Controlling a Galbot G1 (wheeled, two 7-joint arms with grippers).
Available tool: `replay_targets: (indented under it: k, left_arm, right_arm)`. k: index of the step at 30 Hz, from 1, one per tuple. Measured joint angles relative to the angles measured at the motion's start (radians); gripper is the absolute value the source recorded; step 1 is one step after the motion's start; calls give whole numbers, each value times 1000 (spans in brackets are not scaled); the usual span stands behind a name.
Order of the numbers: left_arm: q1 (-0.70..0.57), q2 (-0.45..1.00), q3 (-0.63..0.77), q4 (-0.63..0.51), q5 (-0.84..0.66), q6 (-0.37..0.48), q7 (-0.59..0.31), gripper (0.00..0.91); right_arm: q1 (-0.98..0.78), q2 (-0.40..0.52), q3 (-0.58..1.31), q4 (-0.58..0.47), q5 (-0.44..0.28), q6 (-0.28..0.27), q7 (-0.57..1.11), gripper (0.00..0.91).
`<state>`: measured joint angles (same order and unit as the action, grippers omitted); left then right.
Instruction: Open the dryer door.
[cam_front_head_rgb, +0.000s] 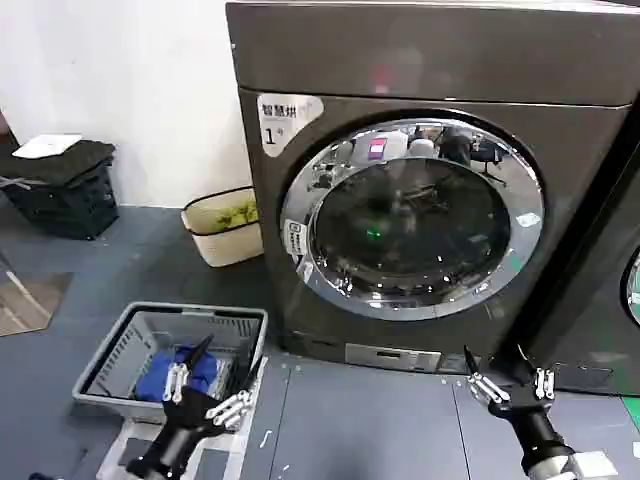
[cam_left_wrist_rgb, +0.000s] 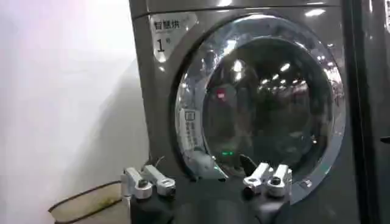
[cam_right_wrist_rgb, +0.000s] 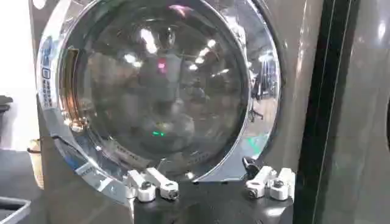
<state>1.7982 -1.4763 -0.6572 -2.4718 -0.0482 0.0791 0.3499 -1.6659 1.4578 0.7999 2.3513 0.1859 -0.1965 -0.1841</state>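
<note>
the dryer (cam_front_head_rgb: 420, 60) stands straight ahead of you on the floor, a dark grey-brown front-loader with a white label (cam_front_head_rgb: 285, 118) at its upper left corner. its door (cam_front_head_rgb: 412, 217) fills the middle of the front: chrome rim, dark glass, small stickers on the rim. in the head view the door lies flat against the front; in the right wrist view its rim (cam_right_wrist_rgb: 79, 161) seems to stand a little off the body on the side away from the neighbouring machine, though you cannot tell for sure.

your right tool (cam_front_head_rgb: 503, 383) hangs low in front of the dryer, below the door's lower right rim and apart from it, fingers spread wide with nothing between them. from its wrist camera the door (cam_right_wrist_rgb: 158, 91) sits close ahead, above the fingertips (cam_right_wrist_rgb: 152, 185).

your left tool (cam_front_head_rgb: 205, 385) hangs low on your left, over a grey basket (cam_front_head_rgb: 120, 350) holding blue cloth (cam_front_head_rgb: 178, 372), well apart from the door. its fingers are spread too, holding nothing. its wrist camera looks at the door (cam_left_wrist_rgb: 262, 97) from farther off.

a second, darker machine (cam_front_head_rgb: 610, 300) stands just beside the dryer on your right. a cream bin (cam_front_head_rgb: 222, 228) sits by the dryer's left side.
</note>
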Motion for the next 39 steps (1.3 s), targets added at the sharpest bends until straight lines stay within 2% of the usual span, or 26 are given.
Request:
replay_targets:
  k: [9,26,33,39]
  left_arm:
    - [12,16,1,-7,1,2,-1,907]
    - [38,4,-1,-59,12,5,0,907]
    - [47,-4,-1,-76,21,4,1,907]
    - [51,-6,-5,-78,27,-1,2,907]
  right_arm:
    - [65,-99,-36,-54,54,65,-28,907]
    - [360,-328,-197,-241,193,74,-29,907]
    - [490,-416,-288,-308,281,59,-32,907]
    - [608,-467,-365,-371,358,81,-81,907]
